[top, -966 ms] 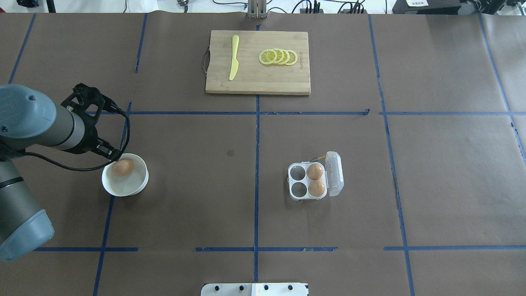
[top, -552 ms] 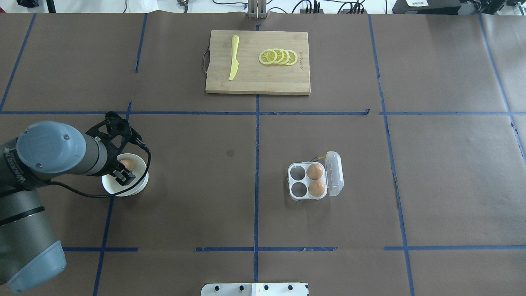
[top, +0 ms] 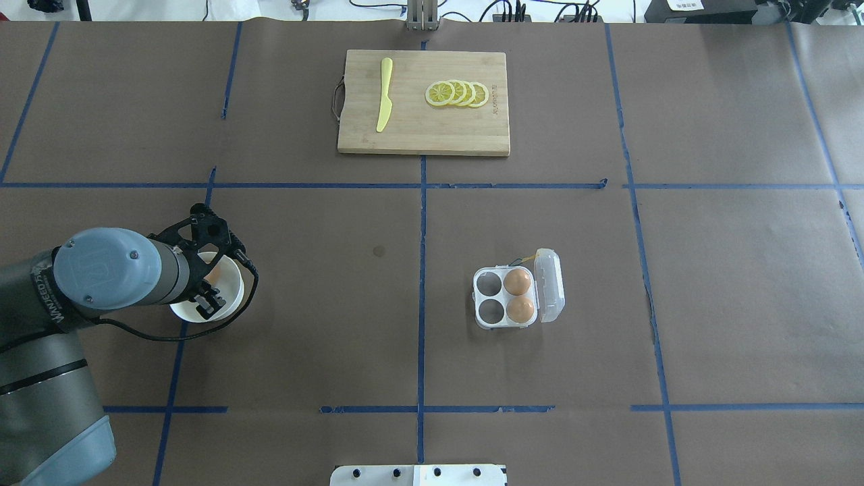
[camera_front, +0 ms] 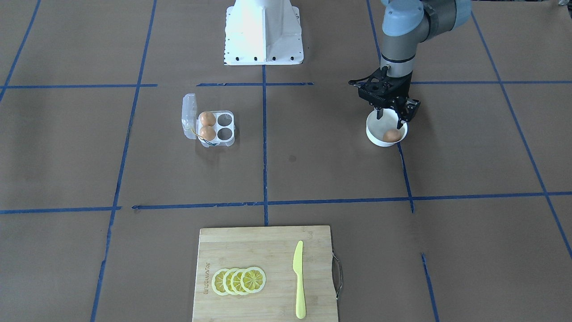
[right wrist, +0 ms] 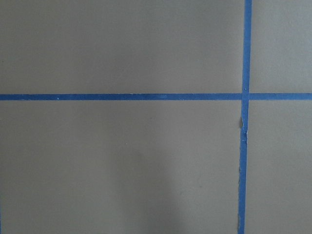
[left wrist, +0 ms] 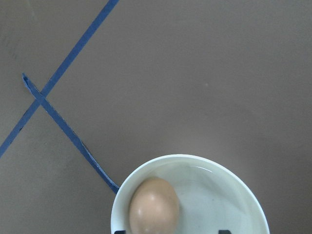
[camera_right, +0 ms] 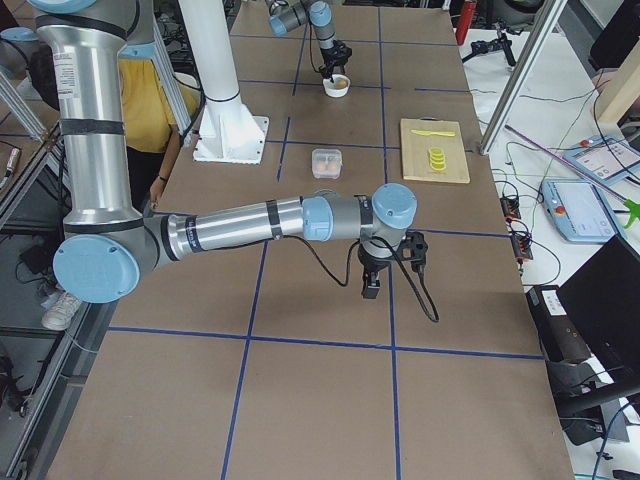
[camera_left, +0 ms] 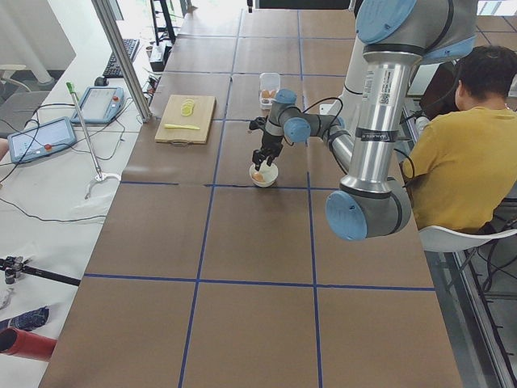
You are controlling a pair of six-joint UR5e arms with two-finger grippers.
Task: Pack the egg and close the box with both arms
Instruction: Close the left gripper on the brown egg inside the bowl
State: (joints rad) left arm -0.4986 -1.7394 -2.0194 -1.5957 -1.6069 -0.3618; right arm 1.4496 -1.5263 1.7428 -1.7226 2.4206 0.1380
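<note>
An orange-brown egg (camera_front: pixel 392 135) lies in a round white bowl (camera_front: pixel 374 134) on the robot's left side. My left gripper (camera_front: pixel 389 118) hangs just above the bowl, open and empty, with its fingers apart. In the left wrist view the egg (left wrist: pixel 153 207) sits low in the bowl (left wrist: pixel 229 180), nearer the left fingertip. In the overhead view the arm partly hides the egg (top: pixel 214 273). The clear box (top: pixel 487 316) stands open, lid (top: pixel 550 285) folded to its right, with two eggs (top: pixel 518 281) in its right cells. My right gripper (camera_right: pixel 370 290) hovers over bare table far off; it is open and empty.
A wooden cutting board (top: pixel 423 138) with a yellow knife (top: pixel 384 94) and lemon slices (top: pixel 457 93) lies at the far middle. The robot's white base (camera_front: pixel 262 33) is at the near edge. An operator in yellow (camera_left: pixel 472 153) sits beside the table.
My left arm has swung from the bowl's far left side to right over the bowl, and the open gripper now covers part of it. The box and its eggs have not moved.
</note>
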